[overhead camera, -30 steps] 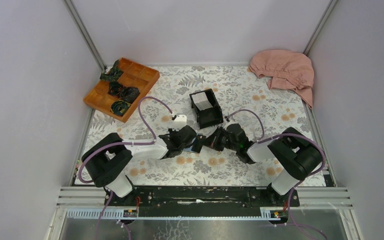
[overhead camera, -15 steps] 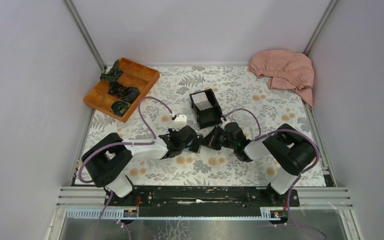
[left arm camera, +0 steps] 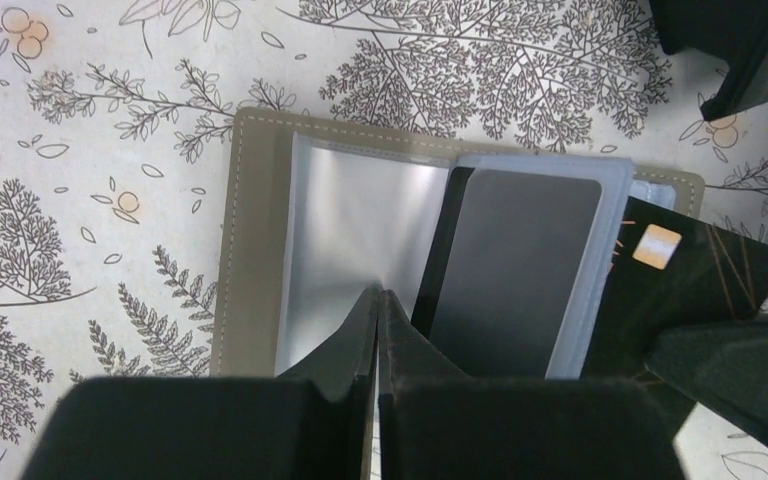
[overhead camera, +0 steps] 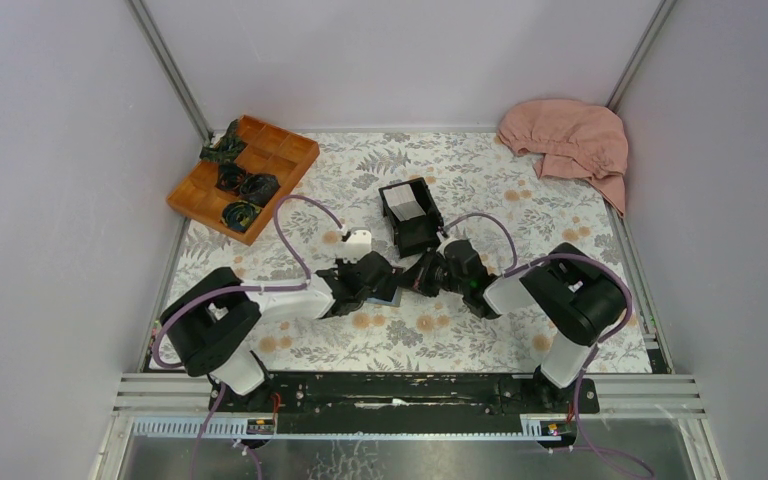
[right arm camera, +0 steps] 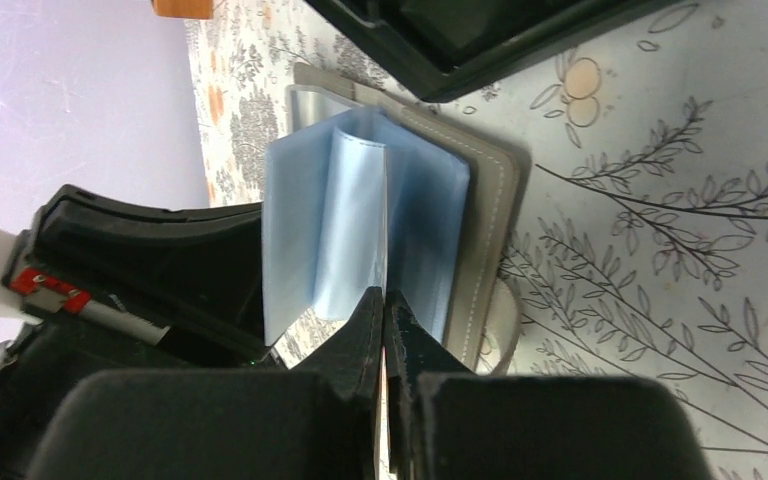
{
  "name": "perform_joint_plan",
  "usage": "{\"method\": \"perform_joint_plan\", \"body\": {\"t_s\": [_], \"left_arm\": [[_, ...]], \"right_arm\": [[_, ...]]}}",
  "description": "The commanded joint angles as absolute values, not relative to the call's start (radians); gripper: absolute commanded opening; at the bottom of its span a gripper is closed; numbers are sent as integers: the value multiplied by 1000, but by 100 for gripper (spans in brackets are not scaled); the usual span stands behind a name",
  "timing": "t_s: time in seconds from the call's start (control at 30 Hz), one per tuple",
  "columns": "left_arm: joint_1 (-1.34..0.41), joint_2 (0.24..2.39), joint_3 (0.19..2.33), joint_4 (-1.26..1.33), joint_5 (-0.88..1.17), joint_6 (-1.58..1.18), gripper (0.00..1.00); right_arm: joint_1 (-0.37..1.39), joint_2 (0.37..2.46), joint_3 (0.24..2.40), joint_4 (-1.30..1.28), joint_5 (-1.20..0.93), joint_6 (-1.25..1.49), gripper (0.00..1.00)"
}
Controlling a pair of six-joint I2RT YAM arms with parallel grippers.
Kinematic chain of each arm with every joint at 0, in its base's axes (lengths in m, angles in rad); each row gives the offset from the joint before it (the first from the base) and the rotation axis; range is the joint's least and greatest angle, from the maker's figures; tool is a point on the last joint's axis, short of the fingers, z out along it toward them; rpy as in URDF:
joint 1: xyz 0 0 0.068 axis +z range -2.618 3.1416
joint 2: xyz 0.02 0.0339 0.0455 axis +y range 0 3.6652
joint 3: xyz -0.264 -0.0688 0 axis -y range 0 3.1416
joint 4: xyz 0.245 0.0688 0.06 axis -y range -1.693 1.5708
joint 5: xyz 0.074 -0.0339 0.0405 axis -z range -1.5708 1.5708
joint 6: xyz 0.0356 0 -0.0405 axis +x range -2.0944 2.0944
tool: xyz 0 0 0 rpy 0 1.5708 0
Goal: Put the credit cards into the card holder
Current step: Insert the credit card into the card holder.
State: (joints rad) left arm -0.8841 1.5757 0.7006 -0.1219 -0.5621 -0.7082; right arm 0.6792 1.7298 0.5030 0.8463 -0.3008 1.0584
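Observation:
The card holder [overhead camera: 397, 289] lies open on the flowered cloth between my two grippers. In the left wrist view its grey cover [left arm camera: 255, 230] and clear sleeves show. My left gripper [left arm camera: 378, 296] is shut, pinching a sleeve. My right gripper [overhead camera: 426, 277] is shut on a card, seen edge-on in its own view [right arm camera: 384, 300]. In the left wrist view that card [left arm camera: 705, 270] is dark with a gold chip and its edge sits at the holder's right sleeves. More white credit cards [overhead camera: 407, 207] lie in the black box [overhead camera: 417, 238].
An orange divided tray [overhead camera: 290, 152] with dark bundles stands at the back left. A pink cloth [overhead camera: 570, 140] lies at the back right. The black box is just behind the grippers and shows in the right wrist view [right arm camera: 480, 40].
My right gripper has moved left with its card, closer to the holder and the left gripper. The left gripper has stayed on the holder.

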Motion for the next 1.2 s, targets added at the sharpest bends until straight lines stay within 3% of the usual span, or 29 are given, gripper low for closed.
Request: {"method": "perform_joint_plan", "body": {"t_s": [0.0,0.5,1.17], "left_arm": [[-897,1555,699,-242,-528,-751,0],[-900,1427,741,-364,-589,-763,0],[-900,1465,714,-387,-588,-779,0]], "right_arm": [[673,1751,528,868,-310,1038,0],[673,1772,534,865,-300,1023,0],[723,1667,649,674,-236,919,0]]}}
